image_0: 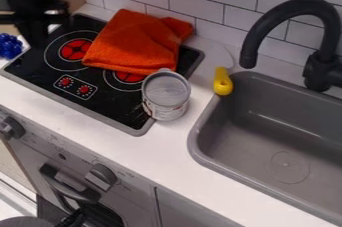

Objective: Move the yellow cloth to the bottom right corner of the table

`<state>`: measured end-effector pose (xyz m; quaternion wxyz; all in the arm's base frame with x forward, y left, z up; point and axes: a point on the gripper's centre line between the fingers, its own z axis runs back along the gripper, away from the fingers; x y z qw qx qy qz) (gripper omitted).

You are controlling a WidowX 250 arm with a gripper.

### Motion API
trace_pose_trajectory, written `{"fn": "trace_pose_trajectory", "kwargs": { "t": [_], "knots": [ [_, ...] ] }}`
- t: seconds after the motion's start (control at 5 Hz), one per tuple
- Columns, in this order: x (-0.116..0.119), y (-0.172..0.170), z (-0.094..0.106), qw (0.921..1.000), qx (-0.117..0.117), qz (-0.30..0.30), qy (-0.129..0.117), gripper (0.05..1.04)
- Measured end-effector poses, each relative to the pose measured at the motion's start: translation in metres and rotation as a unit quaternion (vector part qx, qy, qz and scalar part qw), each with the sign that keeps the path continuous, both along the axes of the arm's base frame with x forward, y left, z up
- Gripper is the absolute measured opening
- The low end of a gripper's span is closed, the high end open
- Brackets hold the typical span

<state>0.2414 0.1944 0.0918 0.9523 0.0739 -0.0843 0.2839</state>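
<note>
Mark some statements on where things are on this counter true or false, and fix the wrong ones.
1. The orange cloth lies over part of the black stovetop. True.
2. The can lies on its side in the sink. False: it stands upright at the stovetop's right edge.
3. The yellow object is beside the sink, near its upper left corner. True.
4. The gripper is above the sink. False: it is at the upper left, by the stovetop's left end.
5. The blue object is at the left edge of the view. True.
</note>
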Motion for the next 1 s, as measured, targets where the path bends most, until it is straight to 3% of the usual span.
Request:
{"fn": "trace_pose_trajectory", "kwargs": {
  "t": [0.2,0.4,0.6,1.0],
  "knots": [
    [0.006,-0.017,0.009,1.0000,-0.004,-0.005,0.007,0.065],
    [0.012,-0.031,0.020,0.9999,-0.009,-0.002,-0.010,0.197],
    [0.016,-0.041,0.021,0.9999,0.000,-0.017,0.001,0.431],
    [0.020,-0.059,0.019,0.9987,0.015,-0.048,-0.004,0.973]
  ]
}}
